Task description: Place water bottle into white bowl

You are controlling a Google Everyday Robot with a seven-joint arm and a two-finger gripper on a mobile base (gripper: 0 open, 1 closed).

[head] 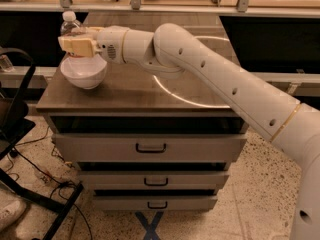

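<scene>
Wood-grain worktop [125,91] above three drawers [150,148]; one claw [77,45], at its left end, opens around the one upright water bottle [70,28], cap rising above the claw; one white bowl [84,74] sits directly beneath the claw.

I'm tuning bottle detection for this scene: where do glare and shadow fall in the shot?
Camera view: a bright curved glare arc streaks the tabletop; the white bowl stands out bright beneath the end effector opening around the water bottle; deep shadow fills the recess above the top drawer.
</scene>
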